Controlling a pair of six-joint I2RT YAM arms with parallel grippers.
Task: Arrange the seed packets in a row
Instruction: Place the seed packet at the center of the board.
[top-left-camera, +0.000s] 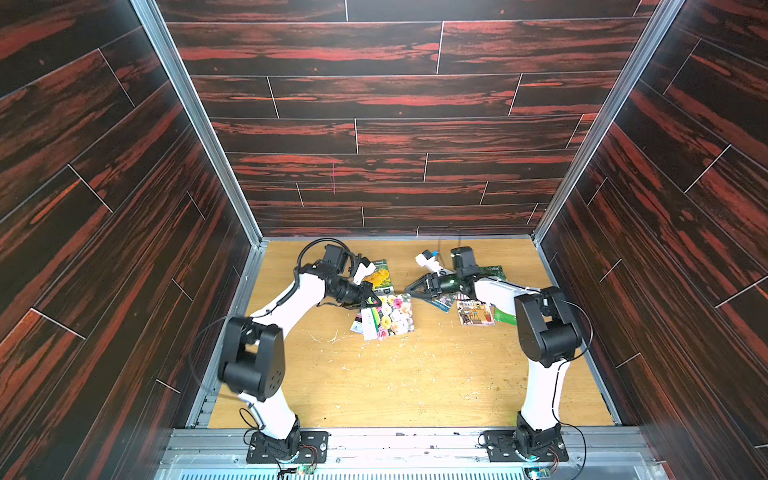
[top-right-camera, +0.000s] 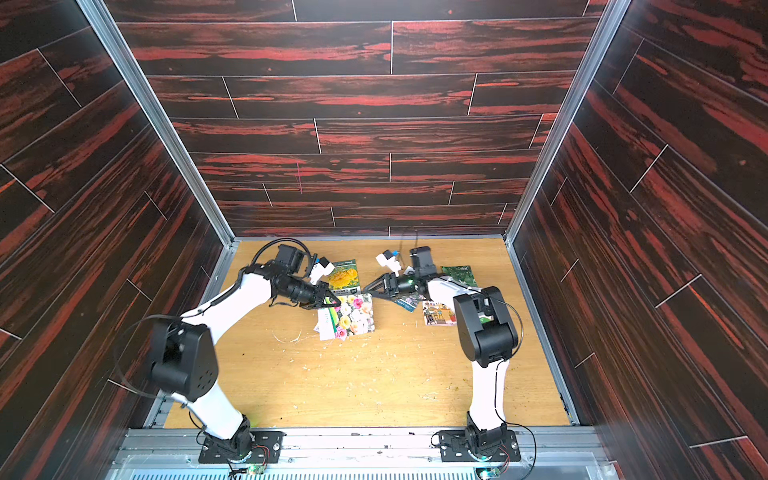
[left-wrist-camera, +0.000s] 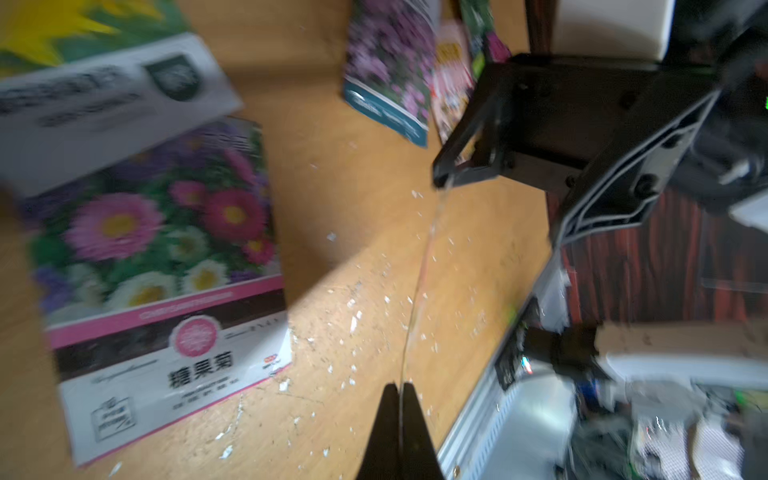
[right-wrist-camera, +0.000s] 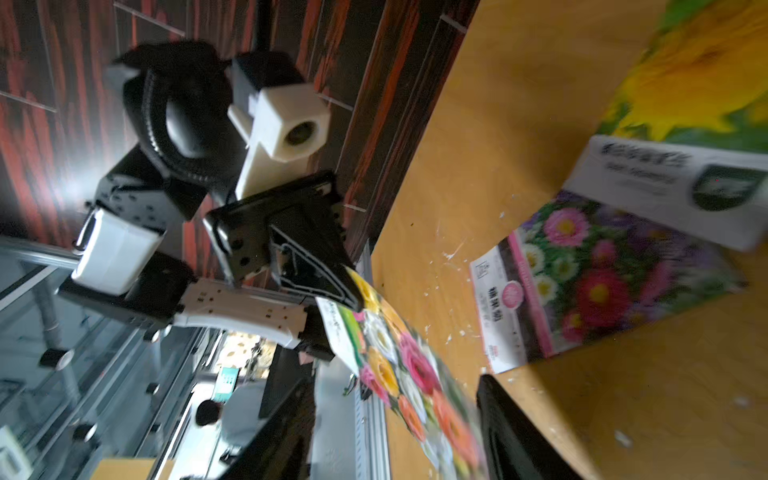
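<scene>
Oak-coloured tabletop (top-left-camera: 374, 386), flecked with pale scraps, carries two clusters of seed packets (top-right-camera: 353, 316) toward its 12 o'clock side. At about 11 o'clock from the middle, the left hand (top-left-camera: 372, 302) is clamped tight on a corner of the mixed-bloom packet (top-left-camera: 395, 316), printed with pink, yellow and white flowers. The right wrist view shows that packet lifted and slanted off the wood. The left wrist view shows it edge-on, a thin line running away from the closed fingers (left-wrist-camera: 384, 415). Beneath it the aster packet (left-wrist-camera: 158, 270), with a pink band, lies flat, and the yellow-bloom packet (top-left-camera: 381, 276) overlaps its 12 o'clock end. Just past 12 o'clock, the right hand (top-left-camera: 411, 288) has its jaws apart, one on either side of the mixed-bloom packet's free end. At 1 o'clock, the purple-flower packet (top-left-camera: 442, 302) with a teal band sits beside the shopfront packet (top-left-camera: 476, 312). A dark green packet (top-left-camera: 494, 272) lies on their 12 o'clock side, and a bright green packet (top-left-camera: 505, 316) shows partly from under the right arm.
</scene>
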